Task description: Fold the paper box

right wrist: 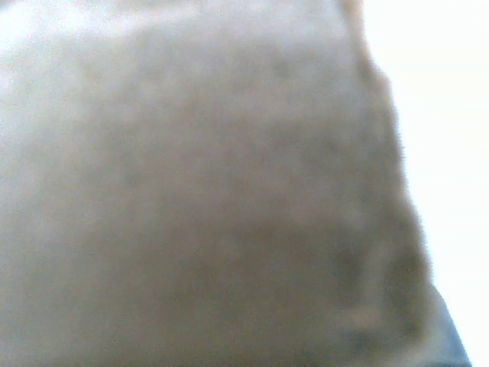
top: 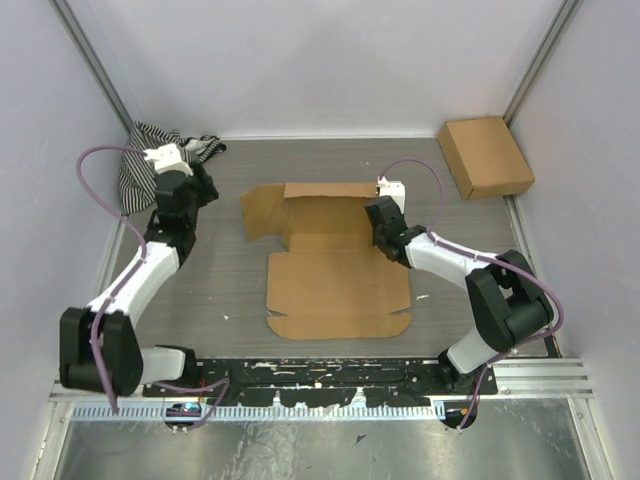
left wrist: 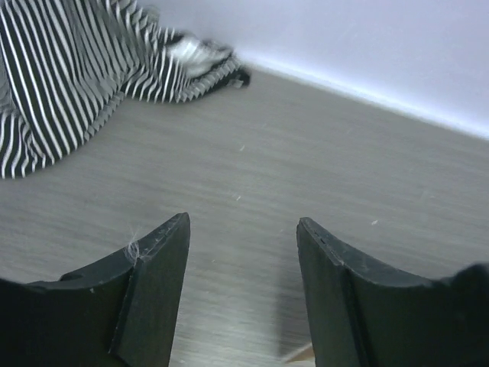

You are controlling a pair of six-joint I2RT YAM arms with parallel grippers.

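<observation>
Cardboard of the paper box (right wrist: 199,191) fills the view right against the right claw (top: 381,226), whose grip I cannot tell; since the left claw (left wrist: 243,229) hangs spread and empty over the counter (left wrist: 306,138), the box off to its right and unpinned, any push could skid or crease it.

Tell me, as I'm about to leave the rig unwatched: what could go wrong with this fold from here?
1. Only the right end effector is at the paper box. The left end effector hangs open over bare table, so the sheet may slide instead of creasing.
2. The right wrist view shows only blurred cardboard, so its grip cannot be checked; the flap might slip.
</observation>
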